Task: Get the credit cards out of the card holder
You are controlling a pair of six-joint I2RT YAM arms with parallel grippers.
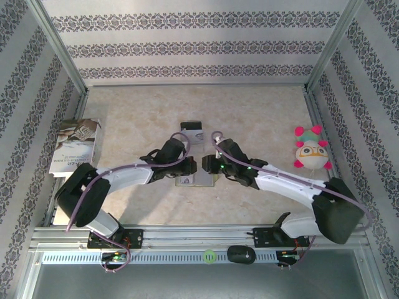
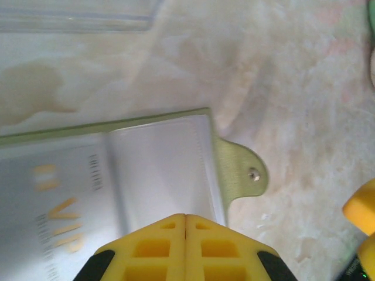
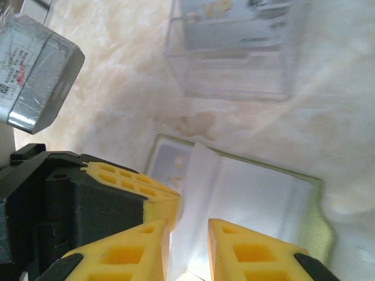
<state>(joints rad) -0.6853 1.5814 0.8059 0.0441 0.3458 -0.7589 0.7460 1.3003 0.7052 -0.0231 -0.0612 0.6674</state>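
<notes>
The card holder (image 1: 196,179) lies open on the desk (image 1: 262,118), midway between the two arms, glossy pockets up. The left claw (image 2: 186,218) is fully closed with nothing between its fingers, its tip hovering over the holder's inner face near the snap tab (image 2: 243,172). The right claw (image 3: 186,225) stands narrowly parted with a pale sheet (image 3: 196,187) running up between its fingers. Whether that is a card or only the clear pocket leaf, and whether it is truly pinched, I cannot tell. A card with gold lettering (image 2: 58,216) sits in a pocket, and other credit cards (image 3: 234,26) rest in a clear box (image 3: 275,76) just beyond.

The worry, to my eye, is the pull. If the leaf is what's caught, the whole holder may lift or swing, since it is pinned at one small spot near an edge. A card could slip from a shallow pinch (glossy plastic gives little purchase). The claws are also close enough to knock each other or the box.
</notes>
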